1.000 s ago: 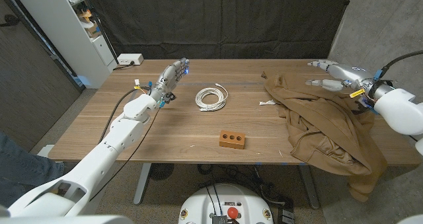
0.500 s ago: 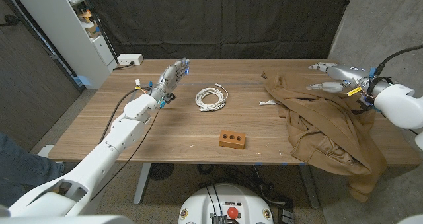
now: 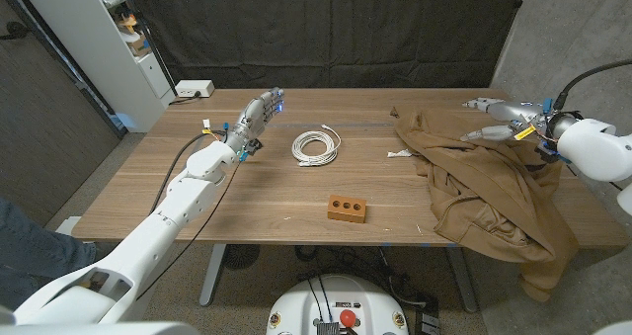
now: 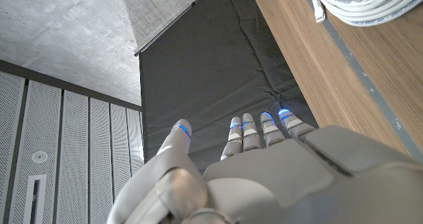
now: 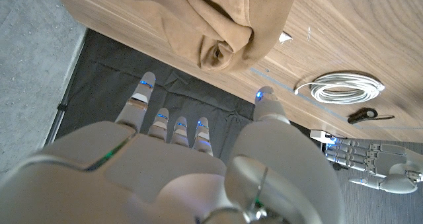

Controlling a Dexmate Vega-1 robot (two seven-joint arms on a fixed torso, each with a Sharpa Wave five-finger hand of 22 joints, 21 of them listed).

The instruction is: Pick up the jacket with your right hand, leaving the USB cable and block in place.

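Fingers of right hand (image 3: 497,121) spread, empty, over jacket (image 3: 484,182); left hand (image 3: 259,115) likewise open.

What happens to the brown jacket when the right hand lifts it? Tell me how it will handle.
The brown jacket lies crumpled in soft folds, so it will likely sag and stretch out rather than rise as one piece. A part hangs over the wooden table's near edge, so it may slide or drag. The right hand, open above it, probably needs a bunched fold.
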